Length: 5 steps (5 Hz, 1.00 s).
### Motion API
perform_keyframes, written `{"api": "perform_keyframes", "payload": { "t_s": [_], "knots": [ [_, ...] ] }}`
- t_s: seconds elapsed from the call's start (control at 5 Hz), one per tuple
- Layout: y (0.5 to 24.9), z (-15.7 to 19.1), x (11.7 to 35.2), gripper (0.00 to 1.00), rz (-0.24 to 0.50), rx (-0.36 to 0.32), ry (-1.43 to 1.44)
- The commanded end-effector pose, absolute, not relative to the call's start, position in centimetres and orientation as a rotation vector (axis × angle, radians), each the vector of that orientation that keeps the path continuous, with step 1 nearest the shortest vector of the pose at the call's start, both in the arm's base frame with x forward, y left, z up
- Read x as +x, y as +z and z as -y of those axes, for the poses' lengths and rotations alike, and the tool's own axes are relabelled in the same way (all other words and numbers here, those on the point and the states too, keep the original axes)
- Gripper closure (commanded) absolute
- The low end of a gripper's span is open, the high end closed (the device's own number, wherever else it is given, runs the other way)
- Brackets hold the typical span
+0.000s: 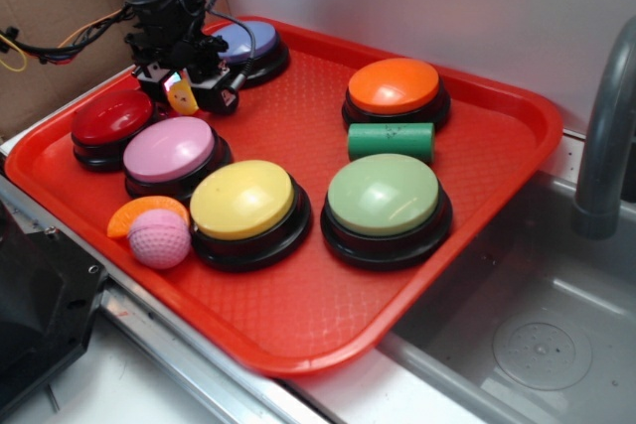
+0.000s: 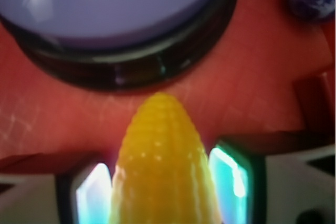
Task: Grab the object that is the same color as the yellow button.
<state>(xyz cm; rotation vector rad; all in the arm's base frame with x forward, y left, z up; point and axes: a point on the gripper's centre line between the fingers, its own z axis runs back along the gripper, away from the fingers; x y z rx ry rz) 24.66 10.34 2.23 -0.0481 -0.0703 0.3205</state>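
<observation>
One corn cob sits between two fingers; six buttons.

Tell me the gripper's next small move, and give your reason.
Probably lift straight up, keeping the grip. In the wrist view the corn sits between both fingers, which flank it closely, so the gripper seems shut on it. It hangs low over the tray, close to the purple button, so rising first should avoid bumping it.
</observation>
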Motion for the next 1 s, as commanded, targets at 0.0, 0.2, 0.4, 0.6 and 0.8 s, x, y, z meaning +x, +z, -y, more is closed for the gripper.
{"api": "perform_keyframes", "payload": {
  "t_s": [0.0,0.2,0.4,0.6,0.8],
  "knots": [
    [10.5,-8.3,26.2,1.00,0.182,-0.069,0.182],
    [13.6,-5.5,26.3,1.00,0.193,-0.105,0.111],
    [15.4,-3.1,25.9,1.00,0.173,-0.129,0.024],
    [16.4,-0.3,25.2,1.00,0.172,-0.137,-0.095],
    [16.1,-1.1,24.9,1.00,0.125,-0.192,-0.138]
  ]
}}
